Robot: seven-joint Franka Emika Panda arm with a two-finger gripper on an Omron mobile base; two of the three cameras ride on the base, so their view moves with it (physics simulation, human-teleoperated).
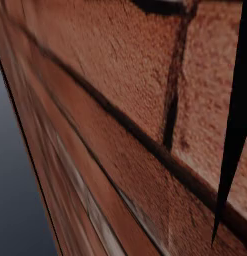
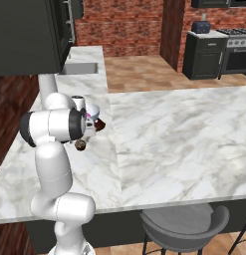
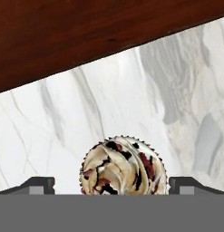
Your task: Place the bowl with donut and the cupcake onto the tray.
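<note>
Looking down along the gripper (image 3: pixel 111 183) in the hand view: 2 dark fingertips (image 3: pixel 38 183) at the bottom left and bottom right of the frame, set wide apart, with a round cupcake with swirled cream-and-dark-red frosting (image 3: pixel 124 166) low at centre between them. Cannot tell whether the tips touch the cupcake; a clear gap of marble seen only on its left, so spread well open rather than closed on it. Sits on the white grey-veined marble desk (image 3: pixel 131 99), which takes up the middle of the frame. Across the top, running from upper right down to the left edge, the flat dark reddish-brown rectangular tray (image 3: pixel 86 36), its edge near the cupcake but apart from it.

In the right base view, white robot arm (image 2: pixel 57 164) rising at lower left, bent over the left part of the L-shaped marble desk. Just right of its elbow, a small dark round cupcake shape (image 2: pixel 80 145), and above it a small pale blue-grey round bowl (image 2: pixel 94 110), partly hidden by the arm. Grey padded stool (image 2: pixel 184 226) at the bottom, below the desk edge. Dark cabinets (image 2: pixel 206 55) and red brick wall (image 2: pixel 119 22) across the top.

Left base view: reddish-brown brick wall at close range.
</note>
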